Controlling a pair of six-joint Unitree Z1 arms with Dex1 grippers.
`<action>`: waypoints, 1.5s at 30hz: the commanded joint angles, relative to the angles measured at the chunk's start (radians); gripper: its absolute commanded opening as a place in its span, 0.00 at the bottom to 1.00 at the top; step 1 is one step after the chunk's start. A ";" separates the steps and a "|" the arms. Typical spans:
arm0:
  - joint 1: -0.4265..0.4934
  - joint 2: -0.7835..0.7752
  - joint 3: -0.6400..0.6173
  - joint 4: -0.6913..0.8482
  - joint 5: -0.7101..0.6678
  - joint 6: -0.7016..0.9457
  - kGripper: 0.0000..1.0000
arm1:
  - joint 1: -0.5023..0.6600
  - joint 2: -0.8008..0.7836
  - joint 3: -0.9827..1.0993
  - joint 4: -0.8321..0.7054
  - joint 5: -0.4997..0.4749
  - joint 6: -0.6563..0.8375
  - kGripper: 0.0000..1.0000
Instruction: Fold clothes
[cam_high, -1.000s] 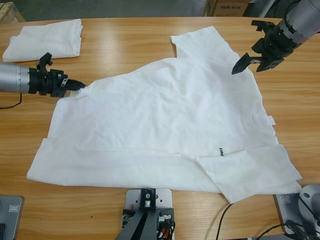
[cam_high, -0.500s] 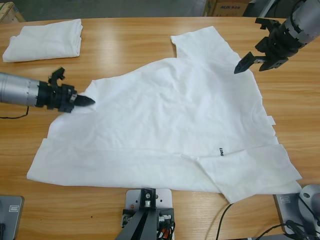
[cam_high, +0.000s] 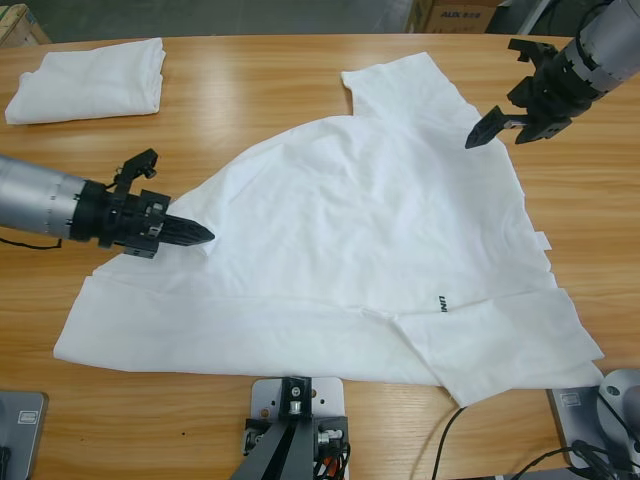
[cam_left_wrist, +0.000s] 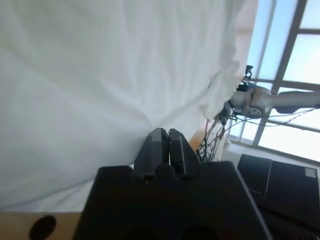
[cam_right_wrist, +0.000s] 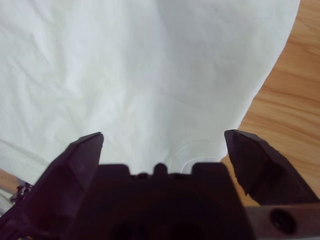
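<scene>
One large white T-shirt (cam_high: 360, 250) with a tiny dark mark near its lower right lies spread and rumpled across the worktop, its left edge lifted, while a second white T-shirt (cam_high: 90, 80) lies folded at the far left corner.

Left arm reaching in from the left edge of the high view, silver forearm near level, black wrist angled slightly downward toward the middle, left gripper (cam_high: 200, 235) with both jaws pressed together into one narrow point, cloth pinched at the tips in the left wrist view (cam_left_wrist: 161, 137). Right arm coming in from the upper right corner, forearm sloping down and leftward, right gripper (cam_high: 490, 125) raised and tilted, one jaw tip jutting out to the left. Jaws spread wide in the right wrist view (cam_right_wrist: 162, 145), nothing between them.
</scene>
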 joint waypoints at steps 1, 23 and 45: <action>0.073 -0.247 0.013 0.057 0.055 -0.005 0.00 | 0.013 -0.029 0.059 -0.023 0.000 0.011 0.98; -0.150 -0.117 0.023 0.029 0.150 0.059 1.00 | 0.046 -0.079 0.161 -0.096 0.002 0.036 0.98; -0.009 -0.415 0.172 0.218 0.517 -0.475 0.89 | 0.051 -0.172 0.297 -0.138 -0.004 0.043 0.98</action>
